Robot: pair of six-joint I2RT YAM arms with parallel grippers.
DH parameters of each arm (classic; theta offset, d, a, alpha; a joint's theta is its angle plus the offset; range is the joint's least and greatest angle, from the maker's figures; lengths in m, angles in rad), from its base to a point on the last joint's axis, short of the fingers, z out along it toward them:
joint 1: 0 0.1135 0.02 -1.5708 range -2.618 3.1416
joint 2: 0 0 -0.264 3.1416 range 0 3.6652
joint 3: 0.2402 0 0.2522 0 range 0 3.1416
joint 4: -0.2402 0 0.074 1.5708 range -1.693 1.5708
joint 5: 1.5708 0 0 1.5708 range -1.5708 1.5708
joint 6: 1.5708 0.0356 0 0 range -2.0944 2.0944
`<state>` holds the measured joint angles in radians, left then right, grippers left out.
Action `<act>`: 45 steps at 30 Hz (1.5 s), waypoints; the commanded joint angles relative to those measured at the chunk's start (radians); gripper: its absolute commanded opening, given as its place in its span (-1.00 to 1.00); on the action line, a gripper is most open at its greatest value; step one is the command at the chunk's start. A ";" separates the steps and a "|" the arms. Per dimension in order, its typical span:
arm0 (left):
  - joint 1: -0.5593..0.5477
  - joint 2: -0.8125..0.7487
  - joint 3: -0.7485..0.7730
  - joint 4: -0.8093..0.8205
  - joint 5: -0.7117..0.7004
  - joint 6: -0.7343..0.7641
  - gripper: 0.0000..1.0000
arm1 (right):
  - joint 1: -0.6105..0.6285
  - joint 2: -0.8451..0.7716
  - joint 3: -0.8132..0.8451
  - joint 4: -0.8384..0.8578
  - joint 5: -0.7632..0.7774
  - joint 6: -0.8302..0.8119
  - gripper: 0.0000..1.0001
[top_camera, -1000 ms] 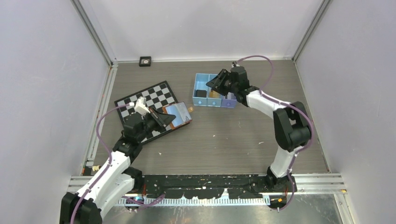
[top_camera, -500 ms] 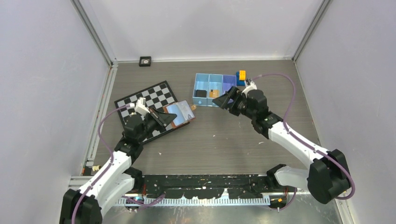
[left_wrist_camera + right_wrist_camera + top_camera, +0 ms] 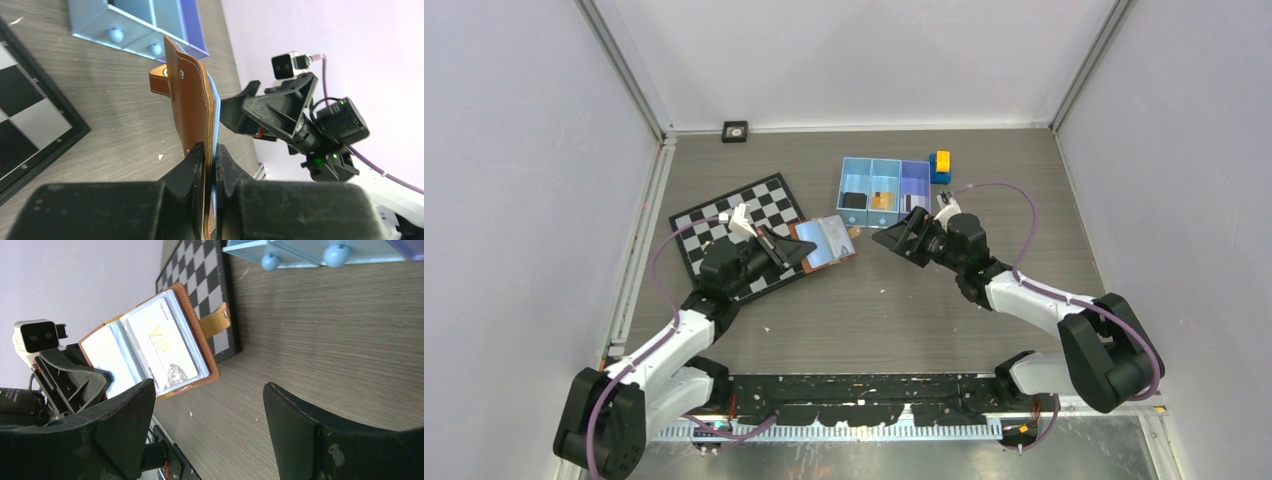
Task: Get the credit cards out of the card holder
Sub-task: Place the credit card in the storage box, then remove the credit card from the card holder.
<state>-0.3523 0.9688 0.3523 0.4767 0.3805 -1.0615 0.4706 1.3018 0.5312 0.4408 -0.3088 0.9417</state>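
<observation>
The brown card holder (image 3: 826,243) hangs open above the table, its grey-blue inside turned toward my right arm. My left gripper (image 3: 796,250) is shut on its left edge; in the left wrist view both fingers (image 3: 196,160) pinch the holder (image 3: 190,100) edge-on. A pale credit card (image 3: 162,347) printed VIP sits in a clear sleeve of the holder (image 3: 200,327). My right gripper (image 3: 894,238) is open a short way to the holder's right, nothing between its fingers (image 3: 125,410). More cards lie in the tray: a dark one (image 3: 854,200), an orange one (image 3: 882,200).
The blue three-compartment tray (image 3: 871,162) stands at the back, a yellow-and-blue block (image 3: 941,165) at its right end. A chessboard (image 3: 759,198) lies under my left arm. A small black square object (image 3: 735,130) sits by the back wall.
My right arm has swung from over the tray down toward the holder, and its jaws have opened wide. My left gripper has carried the holder slightly right.
</observation>
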 commanded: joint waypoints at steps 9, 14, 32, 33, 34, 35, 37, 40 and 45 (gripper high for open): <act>-0.050 -0.013 0.004 0.243 0.141 0.018 -1.00 | 0.042 -0.029 -0.034 0.289 -0.109 0.042 0.67; -0.051 0.003 0.017 0.273 0.189 0.012 -1.00 | 0.045 -0.036 -0.057 0.363 -0.126 0.089 0.68; -0.067 -0.020 0.007 0.406 0.292 0.005 -1.00 | 0.046 -0.078 -0.092 0.455 -0.140 0.151 0.70; -0.066 -0.026 0.003 0.408 0.288 0.005 -1.00 | 0.046 -0.071 -0.090 0.464 -0.145 0.154 0.70; -0.066 -0.030 0.001 0.414 0.285 0.005 -1.00 | 0.046 -0.062 -0.088 0.475 -0.153 0.160 0.70; -0.066 -0.033 -0.001 0.423 0.285 0.003 -1.00 | 0.046 -0.052 -0.085 0.491 -0.162 0.170 0.71; -0.066 -0.030 -0.005 0.456 0.294 -0.012 -1.00 | 0.046 -0.028 -0.081 0.513 -0.174 0.187 0.71; -0.066 -0.028 -0.009 0.497 0.301 -0.033 -1.00 | 0.046 -0.010 -0.080 0.524 -0.174 0.192 0.71; -0.067 -0.033 -0.012 0.470 0.274 -0.029 -1.00 | 0.046 -0.010 -0.082 0.540 -0.187 0.198 0.72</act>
<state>-0.4168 0.9588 0.3447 0.8696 0.6590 -1.0855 0.5114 1.2968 0.4412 0.8974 -0.4740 1.1301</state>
